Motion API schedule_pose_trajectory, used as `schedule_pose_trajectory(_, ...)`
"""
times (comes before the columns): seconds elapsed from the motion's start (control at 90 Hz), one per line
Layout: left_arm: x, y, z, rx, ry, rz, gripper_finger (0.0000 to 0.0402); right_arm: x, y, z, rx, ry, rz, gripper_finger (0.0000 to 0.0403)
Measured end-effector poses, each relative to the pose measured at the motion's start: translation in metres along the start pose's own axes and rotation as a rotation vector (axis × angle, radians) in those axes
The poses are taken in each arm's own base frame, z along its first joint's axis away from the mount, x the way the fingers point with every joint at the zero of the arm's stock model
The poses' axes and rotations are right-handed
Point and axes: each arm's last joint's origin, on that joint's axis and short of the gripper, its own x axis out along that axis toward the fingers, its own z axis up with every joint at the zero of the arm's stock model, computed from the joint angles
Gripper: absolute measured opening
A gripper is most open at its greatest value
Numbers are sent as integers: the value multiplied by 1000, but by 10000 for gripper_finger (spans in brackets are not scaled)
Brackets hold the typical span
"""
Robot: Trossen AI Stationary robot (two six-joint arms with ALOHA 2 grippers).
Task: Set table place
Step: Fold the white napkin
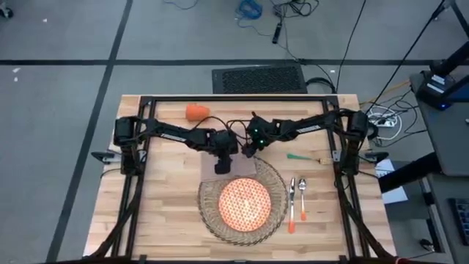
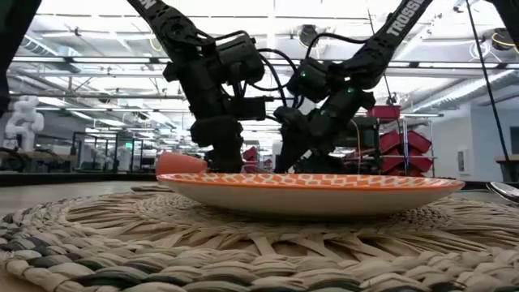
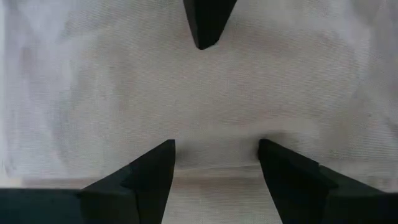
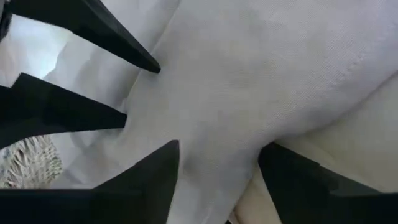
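A: where's the napkin (image 1: 236, 167)?
B: behind the placemat (image 1: 272, 178), under both arms. Left gripper (image 3: 216, 163) and right gripper (image 4: 219, 165) are spread wide over the cloth – nothing pinched. I'd grab opposite edges, pull flat – slowly.

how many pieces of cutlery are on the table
3. An orange-handled knife and spoon lie side by side right of the placemat; a green-handled fork lies farther back on the right. None seem hidden.
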Motion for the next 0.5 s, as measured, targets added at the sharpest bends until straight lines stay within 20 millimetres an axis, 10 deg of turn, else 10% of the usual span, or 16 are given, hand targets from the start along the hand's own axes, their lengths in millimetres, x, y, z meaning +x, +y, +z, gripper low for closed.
schedule_pose_trajectory(0.222,0,0,0,0,5,6,219,3,6,-6,-98,13,-7,19)
schedule_pose_trajectory(0.5,0,1,0,-6,7,58,219,0,12,-9,-129,0,-29,2)
